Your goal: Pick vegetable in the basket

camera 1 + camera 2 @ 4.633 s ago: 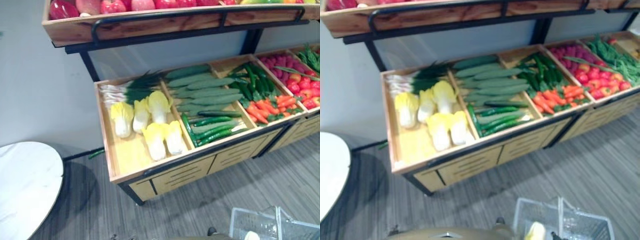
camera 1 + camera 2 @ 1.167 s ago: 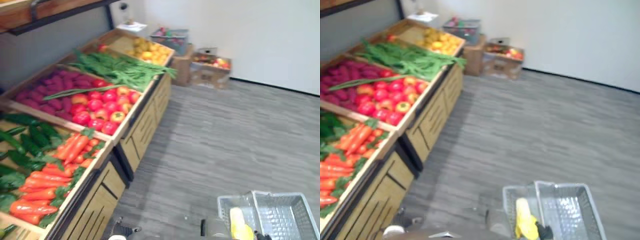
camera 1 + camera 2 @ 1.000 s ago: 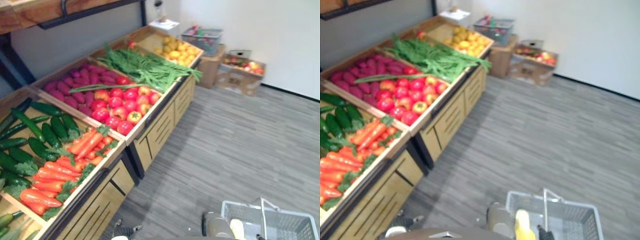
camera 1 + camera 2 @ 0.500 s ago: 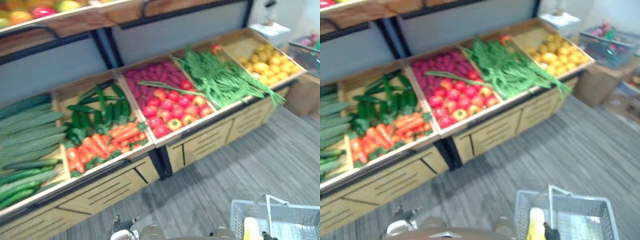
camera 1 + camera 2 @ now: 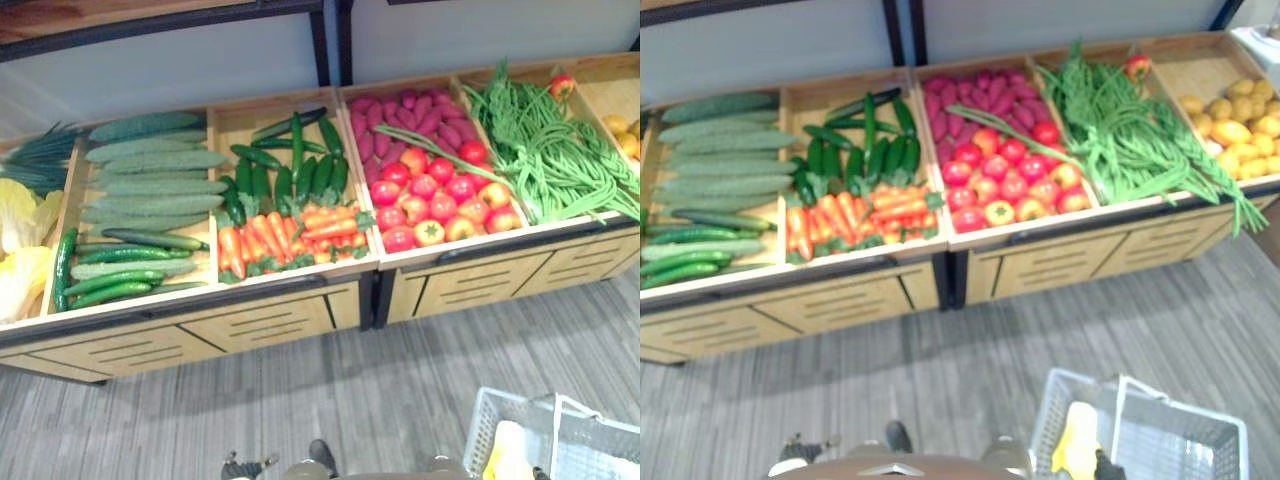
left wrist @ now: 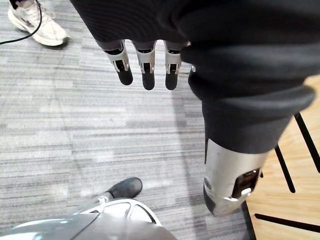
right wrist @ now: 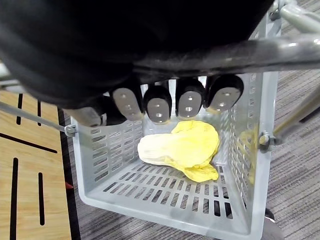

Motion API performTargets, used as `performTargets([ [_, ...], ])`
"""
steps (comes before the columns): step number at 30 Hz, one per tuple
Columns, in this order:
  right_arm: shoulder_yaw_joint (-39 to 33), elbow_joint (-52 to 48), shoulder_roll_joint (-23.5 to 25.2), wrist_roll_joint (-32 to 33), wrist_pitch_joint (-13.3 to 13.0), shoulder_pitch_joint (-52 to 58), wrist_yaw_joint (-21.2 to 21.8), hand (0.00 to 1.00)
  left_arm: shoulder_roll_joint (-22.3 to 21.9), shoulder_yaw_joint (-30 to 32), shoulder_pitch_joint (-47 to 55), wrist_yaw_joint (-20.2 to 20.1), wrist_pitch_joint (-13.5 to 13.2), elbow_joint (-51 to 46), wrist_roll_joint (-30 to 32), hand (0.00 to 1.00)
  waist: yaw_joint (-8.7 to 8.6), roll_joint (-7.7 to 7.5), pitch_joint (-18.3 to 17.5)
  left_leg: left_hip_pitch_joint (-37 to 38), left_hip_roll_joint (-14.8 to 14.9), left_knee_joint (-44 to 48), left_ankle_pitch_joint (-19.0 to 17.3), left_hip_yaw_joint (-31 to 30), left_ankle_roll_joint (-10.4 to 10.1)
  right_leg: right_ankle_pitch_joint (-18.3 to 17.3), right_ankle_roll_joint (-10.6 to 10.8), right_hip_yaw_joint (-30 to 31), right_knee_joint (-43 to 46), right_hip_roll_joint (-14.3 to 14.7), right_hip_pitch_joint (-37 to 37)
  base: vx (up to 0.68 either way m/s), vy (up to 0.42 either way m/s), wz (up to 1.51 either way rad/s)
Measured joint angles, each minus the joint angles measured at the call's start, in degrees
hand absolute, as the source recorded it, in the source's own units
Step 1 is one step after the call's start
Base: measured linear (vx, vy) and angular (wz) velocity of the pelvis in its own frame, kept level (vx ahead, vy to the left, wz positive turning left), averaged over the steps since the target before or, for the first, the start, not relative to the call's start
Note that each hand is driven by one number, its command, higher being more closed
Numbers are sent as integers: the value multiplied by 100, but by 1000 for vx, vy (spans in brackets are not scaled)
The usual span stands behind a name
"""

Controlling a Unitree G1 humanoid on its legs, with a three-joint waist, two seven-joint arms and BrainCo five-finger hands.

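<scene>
Your right hand [image 7: 170,102] clamped round basket [image 7: 107,152] handle [image 7: 235,50]; cabbage [image 7: 180,147] inside basket. Left hand [image 6: 145,70] straight-fingered, empty, well apart from basket. Risk: basket swings into stand [image 5: 260,325] ahead of it and spills cabbage.

The cabbage [image 7: 177,147] lies in the basket [image 5: 1046,420] at the frame's lower right. Across the upper frame the stand [image 5: 270,322] holds cucumbers [image 5: 150,186] left, carrots [image 5: 268,236] centre, tomatoes [image 5: 440,198] and beans [image 5: 545,150] right.

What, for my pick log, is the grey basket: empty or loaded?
Loaded: a pale yellow cabbage lies in the grey slatted basket.
</scene>
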Motion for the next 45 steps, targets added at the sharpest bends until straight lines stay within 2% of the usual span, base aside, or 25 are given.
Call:
performTargets([
  [1, 18, 5, -4, -2, 2, 1, 2, 100, 2, -52, 19, 0, 0, 6, 0, 0, -4, 5, 9, 4, -19, -1, -34, -7, 3, 1, -1, 85, 183, -21, -63, 43, 65, -2],
  [2, 115, 35, -5, -2, 16, 12, 1, 100, 23, -176, 42, 0, -1, 12, -4, 0, -31, 33, 22, 65, -10, -1, -85, -41, 0, 73, -117, 344, 726, -73, -285, 53, 73, 11],
  [3, 245, 108, 2, 0, 18, 45, 5, 100, 50, -306, 39, -6, -9, -3, -13, 0, -39, 67, 21, 159, 56, 0, -122, -114, -4, 259, -405, 703, 1317, -32, -562, 74, 60, 17],
  [4, 301, 144, 16, 1, 18, 64, 9, 100, 67, -363, 26, -9, -13, -12, -15, 0, -42, 73, 25, 189, 96, 0, -145, -201, 2, 363, -538, 890, 1595, 7, -692, 113, 33, 24],
  [5, 470, 240, 60, 10, 26, 65, 14, 100, 124, -409, -24, -15, -13, -20, -28, 0, -51, 170, 28, 258, 202, 0, -171, -299, 24, 365, -502, 1277, 1842, 172, -863, 117, -13, 30],
  [8, 704, 325, 250, 123, 22, 110, 111, 100, 340, -442, -130, -26, -56, -26, -83, 0, -73, -49, 83, 273, 424, 35, -147, -500, -28, 185, -422, 1638, 1154, 648, -1078, 110, -80, 34],
  [9, 715, 363, 250, 125, 23, 113, 129, 100, 373, -428, -142, -31, -59, -26, -84, 0, -68, -58, 84, 279, 468, 37, -108, -513, -100, 201, -402, 1690, 935, 733, -1126, 172, -149, 26],
  [10, 718, 383, 249, 131, 23, 131, 129, 100, 375, -371, -148, -36, -70, -26, -85, 0, -65, -80, 91, 344, 508, 46, -84, -519, -161, 322, -311, 1815, 411, 832, -1139, 161, -130, 21],
  [11, 727, 393, 265, 133, 23, 186, 132, 100, 381, -308, -131, -33, -74, -30, -87, 0, -64, -159, 57, 380, 476, 92, -127, -533, -236, 667, -197, 1978, -24, 852, -1115, 231, -238, 22],
  [12, 719, 405, 296, 133, 25, 197, 133, 100, 396, -141, -164, -22, -78, -11, -119, 0, -66, -333, 62, 451, 406, 141, -203, -581, -345, 798, -110, 2123, -126, 794, -1079, 248, -256, 12],
  [13, 683, 436, 253, 136, 22, 179, 108, 100, 297, -46, -197, -15, -83, -17, -270, 0, -46, -157, 47, 452, 544, 152, -205, -605, -396, 762, -130, 2074, -148, 918, -1055, 301, -287, 7],
  [14, 675, 415, 179, 136, -18, 195, 122, 100, 154, 107, -281, -4, -135, -37, -325, 0, -42, -44, 46, 428, 675, 185, -235, -615, -479, 732, -179, 2020, -260, 1050, -1031, 216, -176, -5],
  [15, 668, 415, 149, 136, -16, 183, 119, 100, 92, 146, -309, 2, -145, -50, -361, 0, -23, 11, 57, 417, 721, 186, -242, -599, -515, 730, -182, 2019, -314, 1116, -1025, 168, -160, -6],
  [17, 639, 382, 105, 130, -19, 178, 121, 100, -88, 279, -348, 5, -160, -332, -755, 0, -40, 213, -17, 367, 904, 190, -192, -594, -620, 714, -223, 1970, -433, 1316, -1004, 115, -142, -7],
  [19, 610, 380, 107, 119, -29, 219, 124, 100, -171, 259, -342, 9, -183, -835, -1063, 0, -42, 249, -37, 382, 991, 200, -179, -607, -629, 740, -267, 1922, -571, 1400, -894, 80, -100, 6],
  [20, 598, 336, 107, 118, -35, 258, 122, 100, -217, 121, -330, 18, -206, -1311, -1228, 0, -38, 283, -57, 374, 1004, 200, -171, -637, -637, 744, -274, 1878, -621, 1411, -848, 46, -64, 20],
  [23, 608, 170, 114, 118, -52, 326, 107, 100, -239, -468, -230, 149, -406, -2604, -1309, 0, -35, 252, -45, 342, 965, 196, -166, -661, -644, 751, -279, 1828, -668, 1359, -815, 7, -2, 13],
  [28, 878, -8, 117, 120, -137, 398, -6, 100, -102, -950, -186, 952, -637, -3917, -404, 0, -48, 263, -53, 271, 847, 196, -179, -661, -622, 800, -213, 1830, -778, 1276, -813, -7, 19, 2],
  [30, 930, -28, 114, 120, -223, 430, -14, 100, 104, -1103, -248, 1405, -643, -4659, 79, 0, -55, 263, -53, 242, 827, 197, -192, -648, -605, 863, -211, 1858, -850, 1263, -825, -7, 4, -2],
  [34, 1123, -53, -13, 119, -281, 422, -38, 100, 623, -1200, -396, 1963, -731, -5572, 737, 0, -68, 321, -46, 244, 812, 211, -248, -439, -588, 975, -204, 2061, -980, 1303, -856, -2, 0, -25],
  [36, 1130, -65, -131, 119, -295, 395, -38, 100, 883, -1250, -573, 2079, -804, -5626, 973, 0, -85, 388, -69, 242, 791, 214, -281, -286, -575, 1011, -186, 2200, -990, 1311, -942, 17, 9, -36],
  [39, 1184, -154, -290, 118, -334, 371, -36, 100, 1207, -1294, -830, 2142, -809, -5625, 1207, 0, -215, 477, -75, 234, 757, 234, -323, -86, -568, 1090, -175, 2409, -995, 1320, -1062, 32, 14, -39],
  [43, 1342, -326, -319, 117, -354, 365, -34, 100, 1812, -1558, -1538, 2072, -802, -5385, 1512, 0, -223, 450, -50, 116, 749, 401, -369, 252, -570, 1187, -172, 2749, -990, 1337, -1328, 18, -6, -42],
  [45, 1384, -426, -320, 116, -354, 339, -31, 100, 2050, -1671, -1822, 1992, -801, -5135, 1601, 0, -330, 451, -49, 41, 761, 425, -381, 326, -572, 1210, -179, 2800, -990, 1357, -1405, -8, -31, -22],
])
